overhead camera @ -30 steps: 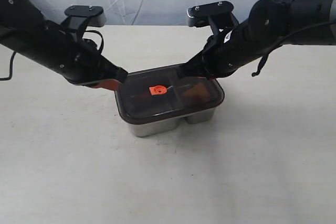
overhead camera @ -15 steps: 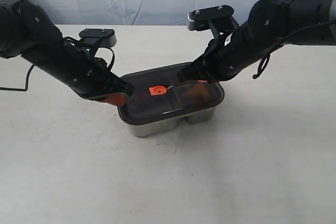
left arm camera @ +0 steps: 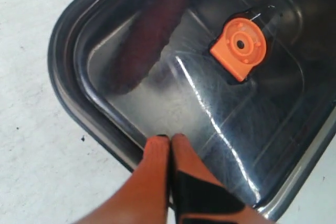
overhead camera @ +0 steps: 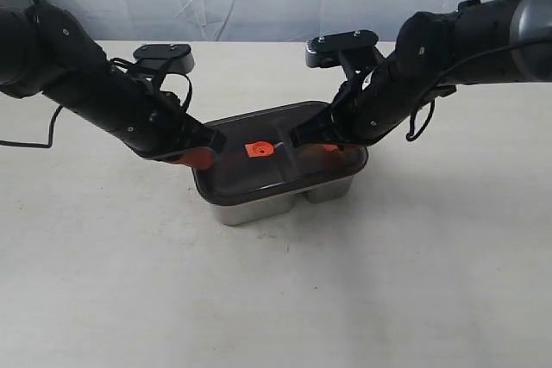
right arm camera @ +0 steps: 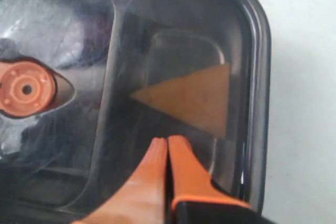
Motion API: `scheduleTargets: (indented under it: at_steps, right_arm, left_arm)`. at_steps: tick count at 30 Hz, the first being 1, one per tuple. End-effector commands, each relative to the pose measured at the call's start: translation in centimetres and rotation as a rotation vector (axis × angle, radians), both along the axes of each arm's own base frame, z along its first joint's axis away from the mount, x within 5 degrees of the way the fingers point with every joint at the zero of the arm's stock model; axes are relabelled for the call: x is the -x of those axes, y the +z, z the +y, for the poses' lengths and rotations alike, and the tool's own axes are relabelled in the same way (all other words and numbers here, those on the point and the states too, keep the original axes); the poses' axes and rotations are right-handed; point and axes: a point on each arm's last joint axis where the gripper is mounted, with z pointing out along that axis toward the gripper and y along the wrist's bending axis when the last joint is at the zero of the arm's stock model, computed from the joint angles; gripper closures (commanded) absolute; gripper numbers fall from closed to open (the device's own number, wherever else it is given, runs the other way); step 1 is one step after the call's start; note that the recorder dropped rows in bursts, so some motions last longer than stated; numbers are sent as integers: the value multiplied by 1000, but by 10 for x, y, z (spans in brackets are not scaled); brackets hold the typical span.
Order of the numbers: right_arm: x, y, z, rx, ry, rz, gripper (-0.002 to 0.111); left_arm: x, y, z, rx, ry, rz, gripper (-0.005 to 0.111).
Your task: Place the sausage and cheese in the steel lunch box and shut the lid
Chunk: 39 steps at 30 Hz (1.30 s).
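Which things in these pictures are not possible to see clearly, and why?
- Sausage: left wrist view, only a dark red smear through the smoky lid.
- Cheese: right wrist view, its holes are lost behind the tint.
- Steel lunch box back corners: exterior view, covered by the left arm and right arm.

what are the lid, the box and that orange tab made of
Lid: likely plastic, dark smoky and glossy; the cheese shows through it and it carries glare streaks.
Box: metal, probably steel, polished; its wall is bright and silvery.
Tab: matte orange, moulded plastic or rubber; cannot tell which.
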Motion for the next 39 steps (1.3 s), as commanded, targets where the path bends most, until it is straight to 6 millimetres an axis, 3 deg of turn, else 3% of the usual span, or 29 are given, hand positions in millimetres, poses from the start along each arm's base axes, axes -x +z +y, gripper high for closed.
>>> scheduleTargets:
  at_steps: [1,7,15,23,31,35,39]
  right_arm:
    - [1,-22,-3,47,0,67,109]
    - [3,-19,-3,45,-2,79,109]
    - [4,29,-7,-27,8,-79,109]
    - [0,39,-16,22,-68,-145,109]
    - [-1,38,-21,70,-97,-154,109]
    - [-1,38,-21,68,-108,-146,109]
    - [-1,38,-21,62,-125,-139,109]
  left_arm:
    - [2,-12,-1,-21,-17,26,106]
    - [-2,-11,0,-23,0,-4,106]
    - [-13,8,-6,17,-14,-75,106]
    - [-26,24,6,23,56,-188,106]
    - [-43,24,43,11,174,-199,106]
    - [-44,17,46,8,180,-166,106]
    - [-47,-4,43,14,192,-97,106]
